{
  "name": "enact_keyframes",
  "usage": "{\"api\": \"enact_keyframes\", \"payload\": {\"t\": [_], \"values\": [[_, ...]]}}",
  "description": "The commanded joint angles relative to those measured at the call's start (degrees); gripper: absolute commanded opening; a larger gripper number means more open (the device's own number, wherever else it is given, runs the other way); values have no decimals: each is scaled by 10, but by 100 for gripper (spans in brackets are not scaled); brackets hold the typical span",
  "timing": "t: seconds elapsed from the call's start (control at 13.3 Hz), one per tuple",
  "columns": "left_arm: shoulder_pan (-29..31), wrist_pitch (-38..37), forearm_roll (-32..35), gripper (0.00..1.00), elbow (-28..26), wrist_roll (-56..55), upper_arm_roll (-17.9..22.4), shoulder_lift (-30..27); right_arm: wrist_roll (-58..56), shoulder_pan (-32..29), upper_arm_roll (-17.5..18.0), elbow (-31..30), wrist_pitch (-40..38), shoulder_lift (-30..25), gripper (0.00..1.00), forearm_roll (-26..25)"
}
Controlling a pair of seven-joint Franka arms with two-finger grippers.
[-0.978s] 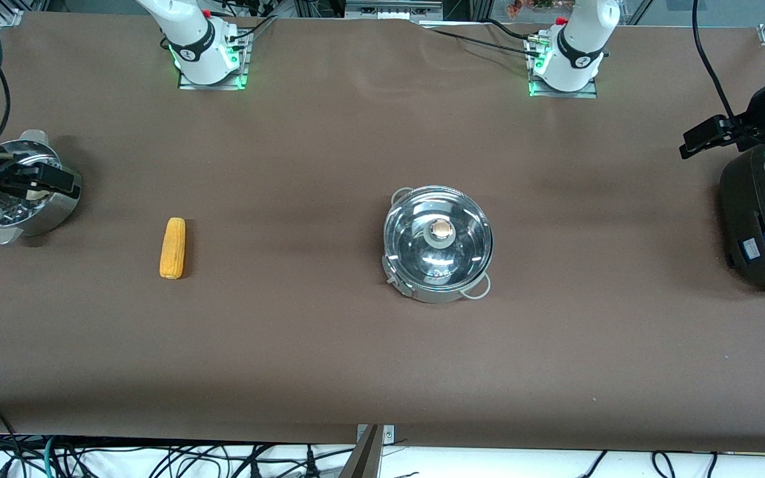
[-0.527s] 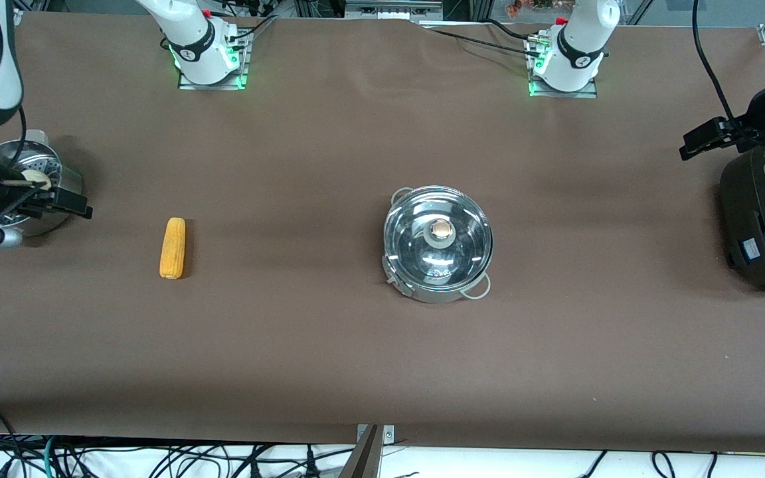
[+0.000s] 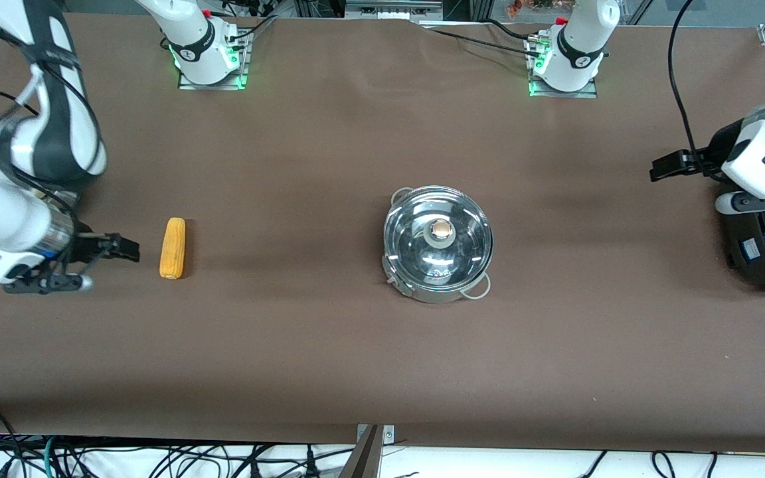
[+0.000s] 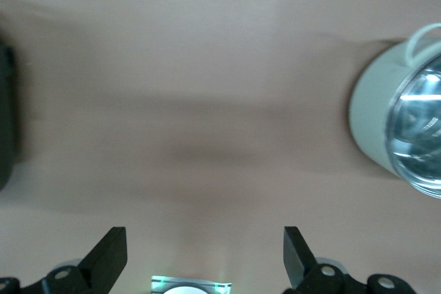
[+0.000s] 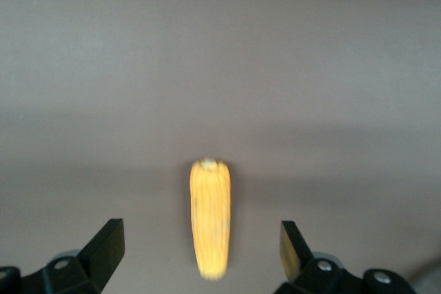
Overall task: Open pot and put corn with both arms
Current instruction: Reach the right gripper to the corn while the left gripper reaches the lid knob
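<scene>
The yellow-orange corn lies on the brown table toward the right arm's end. The steel pot stands at mid-table with its glass lid and round knob on. My right gripper is open and empty, still high above the table, off to the side of the corn away from the pot. In the right wrist view the corn lies lengthwise between the spread fingers of the right gripper. My left gripper is open and empty above the table, between the pot and the black cooker. The left wrist view shows the left gripper and the pot.
A large black rounded cooker stands at the left arm's end of the table, partly under the left arm; its edge shows in the left wrist view. The arm bases stand along the table's edge farthest from the front camera.
My right arm has swung off the steamer bowl and come lower toward the corn. My left gripper has moved a little from over the cooker toward the pot.
</scene>
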Motion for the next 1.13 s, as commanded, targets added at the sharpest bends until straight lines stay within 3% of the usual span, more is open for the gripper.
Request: {"api": "enact_keyframes", "payload": {"t": [0.0,0.15,0.3,1.05], "values": [[0,35,-9,100,-6,-11,-55,6,14,6,1,-47,77,12,100,-9],[-16,70,-10,100,-5,-74,-89,26,15,9,1,-69,122,24,100,-5],[-45,107,-13,100,-4,-131,-91,49,13,10,1,-116,185,24,100,-7],[-200,234,-7,100,28,-264,-102,192,13,10,1,-217,279,18,100,-8]]}}
